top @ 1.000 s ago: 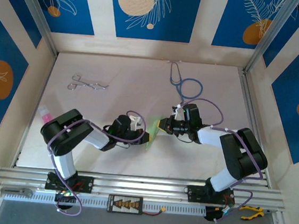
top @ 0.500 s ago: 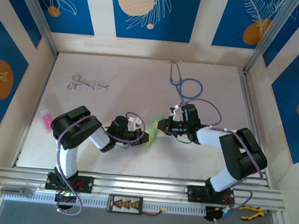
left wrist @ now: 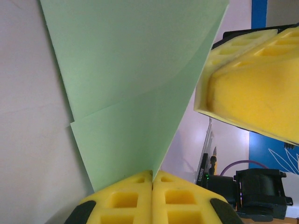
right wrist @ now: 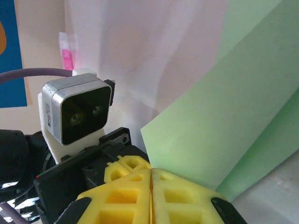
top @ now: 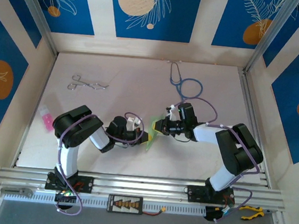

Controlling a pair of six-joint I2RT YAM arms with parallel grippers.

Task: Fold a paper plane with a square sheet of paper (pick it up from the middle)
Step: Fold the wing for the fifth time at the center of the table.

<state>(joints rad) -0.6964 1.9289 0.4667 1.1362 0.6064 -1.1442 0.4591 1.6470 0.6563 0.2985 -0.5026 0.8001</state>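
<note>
Folding looks midway: left tool (left wrist: 153, 176) and right tool (right wrist: 151, 173) each clamp the green sheet (left wrist: 131, 93); next probably needs an aligned crease.

Paper (left wrist: 131, 70) — matt, smooth, creased

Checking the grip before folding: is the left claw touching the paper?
Touching. Left wrist view: the paper runs straight into the seam of the shut left claw.

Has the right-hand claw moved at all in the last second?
Yes, slightly. The right gripper, shut on the green paper, has shifted left, judged against the blue stethoscope.
</note>
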